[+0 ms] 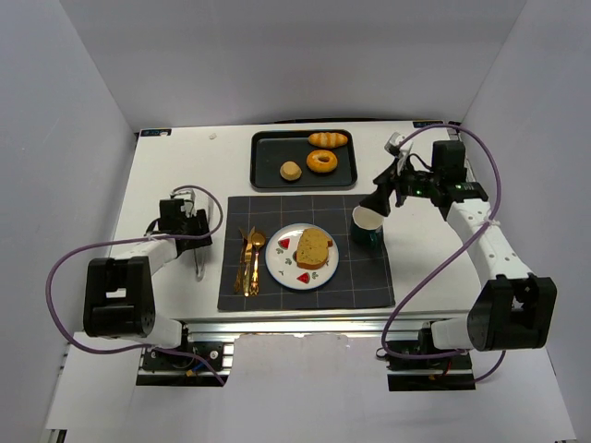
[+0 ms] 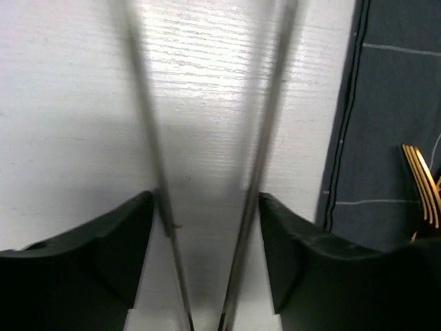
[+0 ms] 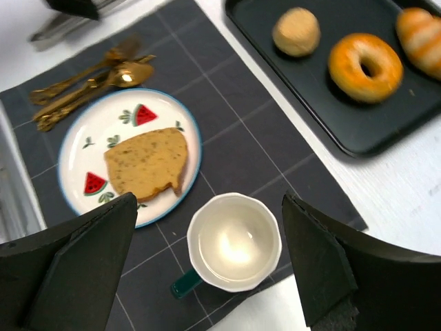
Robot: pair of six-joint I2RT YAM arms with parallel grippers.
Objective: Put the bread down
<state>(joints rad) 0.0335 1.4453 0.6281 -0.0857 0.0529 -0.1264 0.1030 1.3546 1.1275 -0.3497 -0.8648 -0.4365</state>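
Overhead, 1 slice of bread (image 1: 313, 247) lies flat on 1 white plate (image 1: 277, 261), which sits mid-way across a dark placemat (image 1: 369, 277) on the white counter (image 1: 166, 166). Gold cutlery (image 1: 249, 260) lies just left of the plate and 1 cup (image 1: 367, 224) stands just right of it. Beyond the plate, well apart, 1 black tray (image 1: 270, 148) holds 3 baked pieces. The left wrist view shows the left hand (image 2: 205, 200) spread wide, with the 2 arms of metal tongs (image 2: 146, 138) slanting up just inside its fingers from the counter left of the plate. The right wrist view shows the right hand (image 3: 208, 200) spread wide above the cup, holding nothing. Placemat shows all round the plate's rim.
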